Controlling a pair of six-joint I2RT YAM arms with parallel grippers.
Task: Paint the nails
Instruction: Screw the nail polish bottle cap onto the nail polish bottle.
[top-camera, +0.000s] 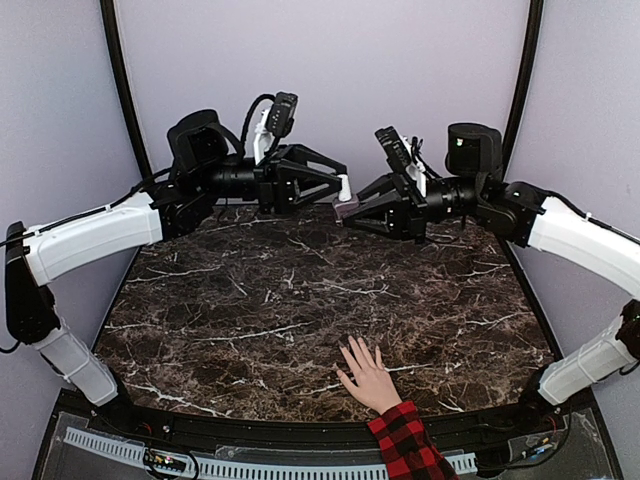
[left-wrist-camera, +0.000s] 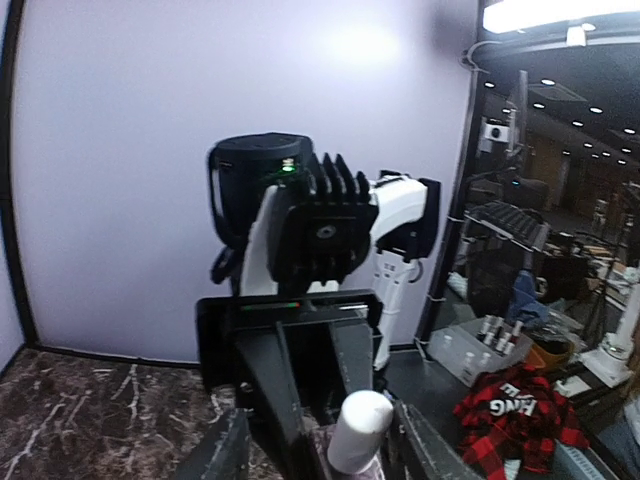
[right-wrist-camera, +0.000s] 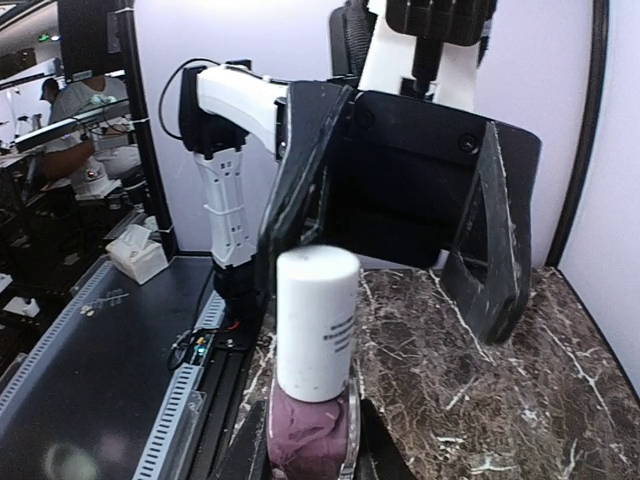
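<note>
A light-skinned hand (top-camera: 368, 375) with a red-and-black plaid sleeve (top-camera: 405, 445) lies flat at the table's near edge, fingers spread. Its nails are too small to make out. My right gripper (top-camera: 347, 211) is shut on the purple glass body of a polish bottle (right-wrist-camera: 310, 430) and holds it upright in the air at the far middle. The bottle's white cap (right-wrist-camera: 317, 320) stands above the jaws. My left gripper (top-camera: 343, 187) is open, its fingers either side of the cap (left-wrist-camera: 358, 430), apart from it.
The dark marble table (top-camera: 250, 310) lies between the grippers and the hand. Black frame posts (top-camera: 122, 80) stand at the back corners. Off the table, the left wrist view shows a tray of small bottles (left-wrist-camera: 490, 335) and a red plaid cloth (left-wrist-camera: 520, 410).
</note>
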